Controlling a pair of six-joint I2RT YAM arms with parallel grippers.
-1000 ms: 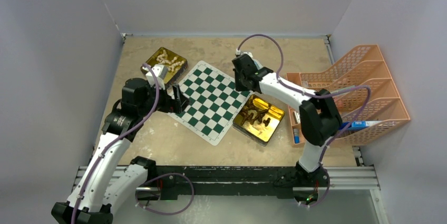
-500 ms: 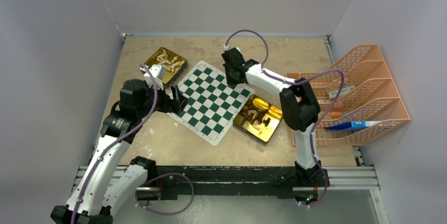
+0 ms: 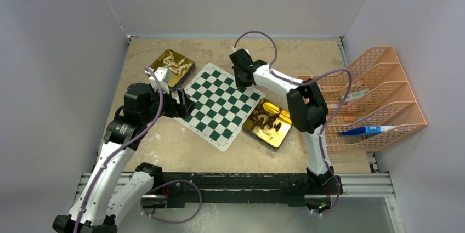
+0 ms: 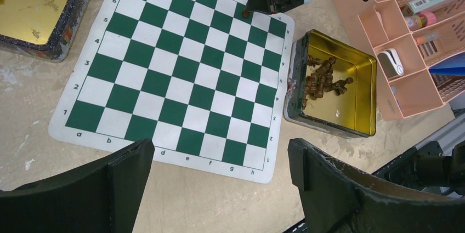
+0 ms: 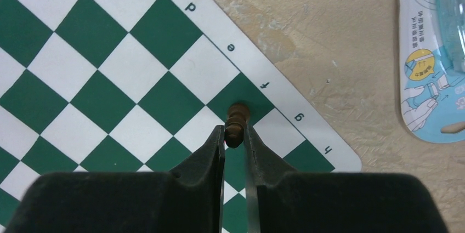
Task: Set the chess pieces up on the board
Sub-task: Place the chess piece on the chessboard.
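Nearest the bases, the left gripper hangs with jaws spread wide and empty at the left edge of the thin green-and-white checked chessboard mat, which lies askew on the beige table. Just beside the mat's right edge sits a shiny gold rectangular tin holding a heap of dark brown pieces. Farther on, the right gripper pinches a single dark brown chess piece upright over the dark edge square by the letter f. Beyond the mat's far-left side a second gold tin holds cream-white pieces. An orange plastic rack stands at the right.
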